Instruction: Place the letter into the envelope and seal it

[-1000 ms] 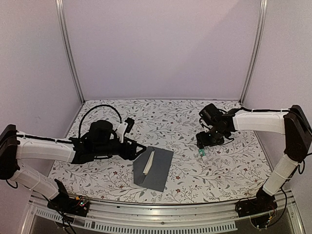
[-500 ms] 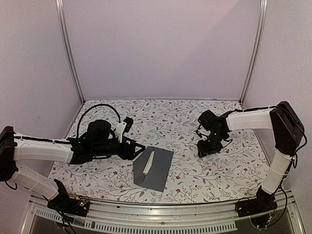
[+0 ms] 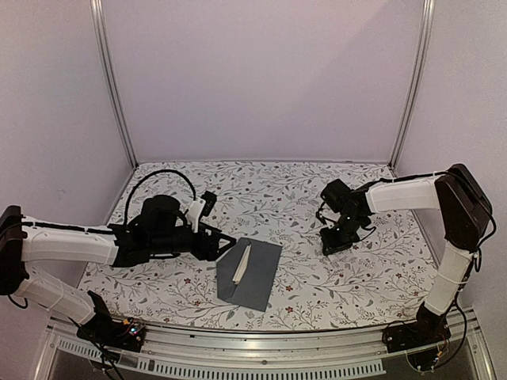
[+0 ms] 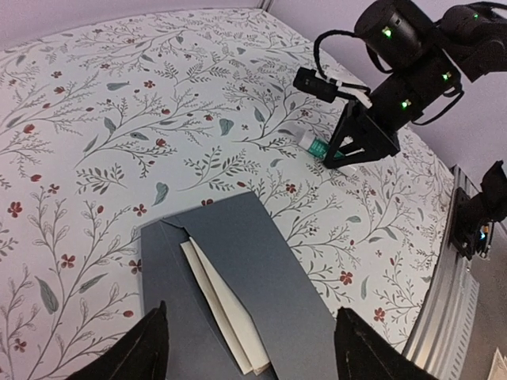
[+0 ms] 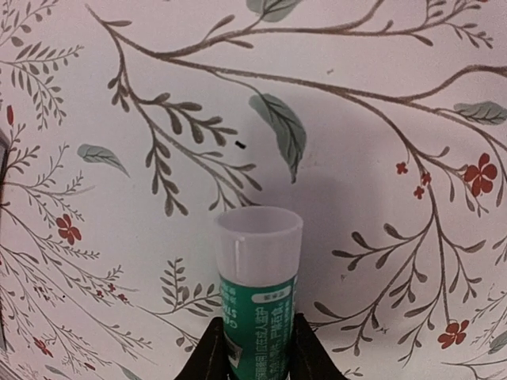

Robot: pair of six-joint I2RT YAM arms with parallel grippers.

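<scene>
One tube [image 5: 257, 293], right gripper [image 5: 255, 350] pinching; envelope [image 4: 265, 265] — unsealed

Between the fingers [image 5: 211, 356] of the right pincer [image 5: 257, 354], which look like matt black plastic, the tube [image 5: 257, 317] is smooth plastic, with a faintly glossy green label and a frosted, translucent white cap [image 5: 259, 233]. Under and around that pincer the tablecloth [image 5: 380, 119] looks like matt printed cloth, lying smooth. Just ahead of the left pincer [image 4: 253, 352], whose 2 fingers are the same matt black, the envelope [image 4: 261, 253] is matt slate-grey paper with crisp folds. The letter [image 4: 218, 301] inside it is smooth, pale cream paper.
</scene>
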